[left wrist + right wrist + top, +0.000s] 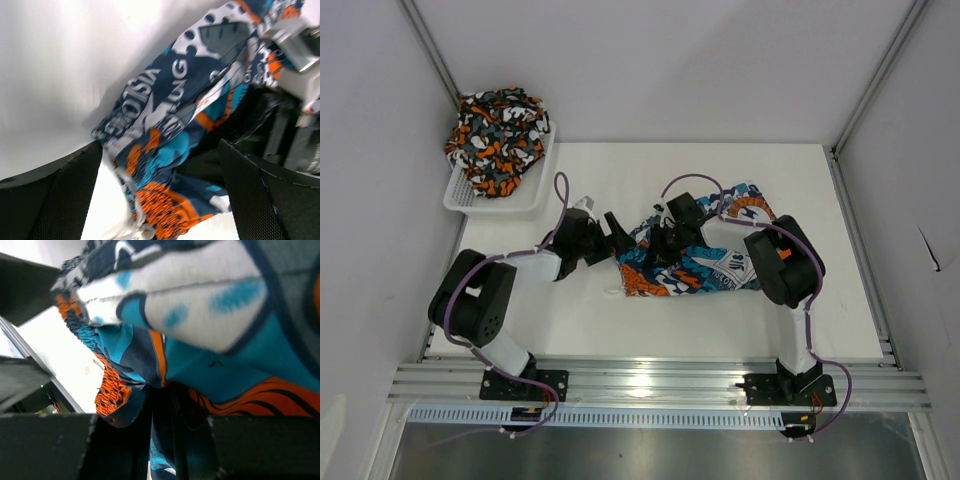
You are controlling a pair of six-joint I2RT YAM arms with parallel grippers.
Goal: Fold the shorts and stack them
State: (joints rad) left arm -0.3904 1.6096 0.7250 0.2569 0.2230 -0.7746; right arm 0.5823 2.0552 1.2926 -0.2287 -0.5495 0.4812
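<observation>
Early stage: neither pair is folded and there is no stack.

The camouflage shorts (pixel 498 138) sit heaped and unfolded in the white mesh basket (pixel 533 190) at the far left corner. The patchwork shorts (pixel 705 268) lie rumpled mid-table, bunched toward their left end.

- **Left gripper** (pixel 618 238): at the cloth's left edge, fingers (pixel 55 195) spread wide. The hem hangs between them unclamped; I cannot tell whether it touches.
- **Right gripper** (pixel 672 238): just to the right, over the bunch. The fingers are nearly together and, as far as the wrist view shows, pinch a fold of the patchwork cloth.

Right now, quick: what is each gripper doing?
Left gripper: open, holding nothing.
Right gripper: closed on the teal shorts.
</observation>
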